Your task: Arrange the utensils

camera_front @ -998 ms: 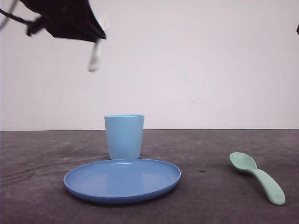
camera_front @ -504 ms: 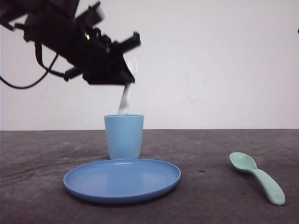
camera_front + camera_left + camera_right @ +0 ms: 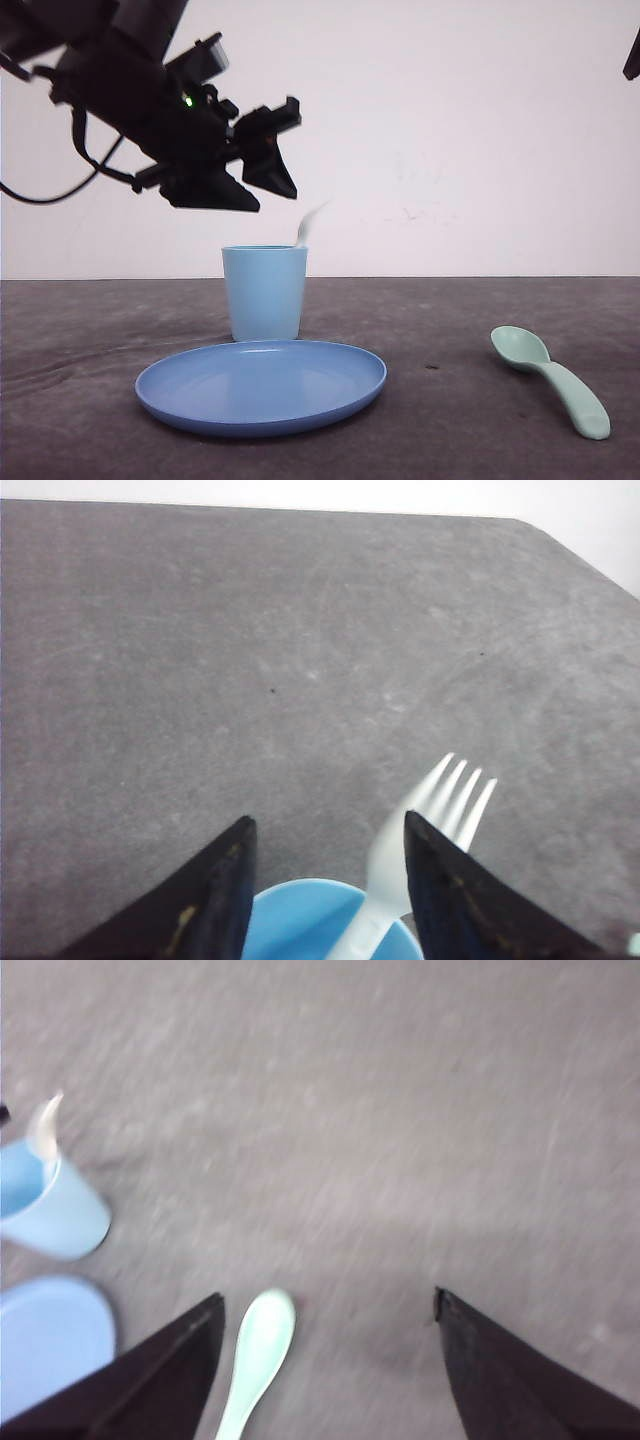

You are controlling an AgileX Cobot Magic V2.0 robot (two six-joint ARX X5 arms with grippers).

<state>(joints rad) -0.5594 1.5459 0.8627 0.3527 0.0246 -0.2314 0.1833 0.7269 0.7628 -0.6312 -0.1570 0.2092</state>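
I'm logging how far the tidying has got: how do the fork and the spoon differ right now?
The fork is white and stands in the light blue cup, tines up above the rim; the spoon is mint green and lies flat on the table, right of the blue plate. The fork sits just under the open left gripper; the spoon lies below the open right gripper. Neither is gripped.
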